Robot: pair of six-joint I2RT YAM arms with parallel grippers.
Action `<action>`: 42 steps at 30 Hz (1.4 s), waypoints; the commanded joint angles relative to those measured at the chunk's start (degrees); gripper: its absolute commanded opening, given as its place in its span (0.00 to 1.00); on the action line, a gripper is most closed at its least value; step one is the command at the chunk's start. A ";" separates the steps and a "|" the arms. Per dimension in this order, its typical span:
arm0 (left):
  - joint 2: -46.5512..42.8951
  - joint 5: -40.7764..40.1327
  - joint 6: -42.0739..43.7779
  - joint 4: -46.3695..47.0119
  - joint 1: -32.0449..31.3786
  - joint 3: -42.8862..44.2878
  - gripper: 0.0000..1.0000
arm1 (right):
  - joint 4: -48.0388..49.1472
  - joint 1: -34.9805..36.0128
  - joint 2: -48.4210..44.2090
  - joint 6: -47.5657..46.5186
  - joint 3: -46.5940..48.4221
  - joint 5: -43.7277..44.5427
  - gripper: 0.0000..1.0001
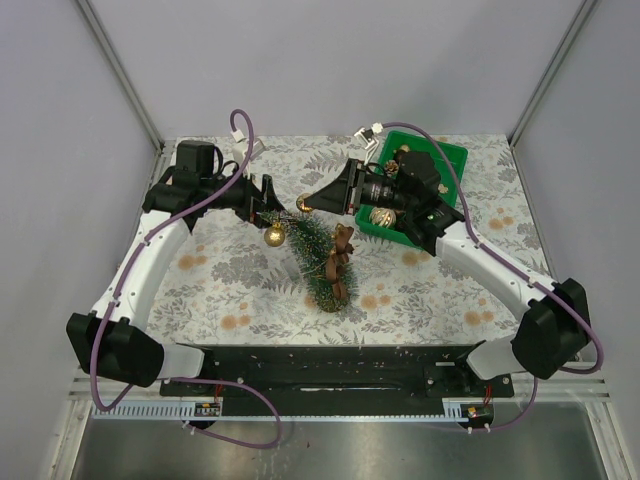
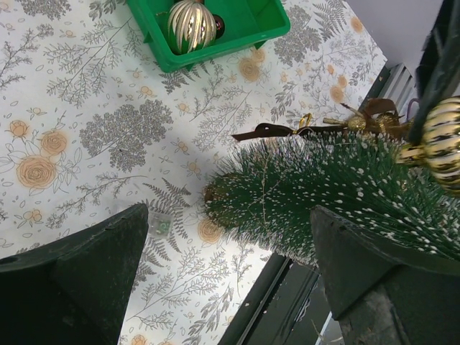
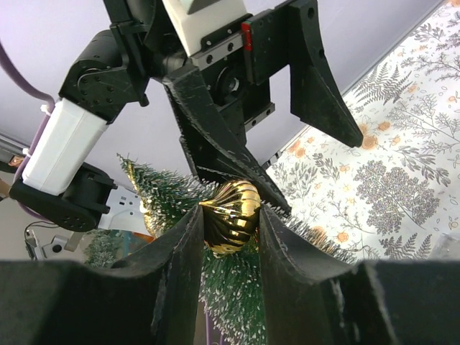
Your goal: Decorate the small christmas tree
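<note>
On the left we see the left tool (image 1: pixel 272 203) with its two fingers (image 2: pixel 86 273) spread wide, and it holds nothing. The top of the small christmas tree (image 1: pixel 315 252) sits in front of that wide gap, but we cannot tell if the fingers touch it. Just below the left tool a gold ball (image 1: pixel 274 235) rests against the left side of the tree. The tree is in the middle of the desk (image 1: pixel 220 270), which has a cloth with leaves and flowers on it. The tree is dark green with little white dots on its tips. A brown ribbon (image 1: pixel 342 250) sits on its right side. Next comes the right tool (image 1: pixel 310 203), just above the top of the tree. Its two fingers (image 3: pixel 180 251) are close together and squeeze a shiny gold ornament (image 3: pixel 230 215) with ridges on it. The two tools face each other, very near. On the right, at the back of the desk, is a green bin (image 1: pixel 452 158). Inside it lies another gold ball (image 2: pixel 190 25).
</note>
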 commanded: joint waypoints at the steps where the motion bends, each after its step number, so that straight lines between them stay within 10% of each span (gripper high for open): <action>1: -0.62 0.17 -0.12 1.07 -0.47 3.10 0.99 | 3.53 0.39 0.07 -1.10 1.95 0.75 0.05; 20: -0.44 -0.35 -0.12 1.07 -0.65 3.63 0.99 | -6.48 0.39 -4.77 -8.48 -2.35 4.97 0.05; 42: -0.88 1.75 -2.40 -2.10 -1.61 5.74 0.99 | 4.85 0.74 -2.22 -1.81 -3.84 7.87 0.02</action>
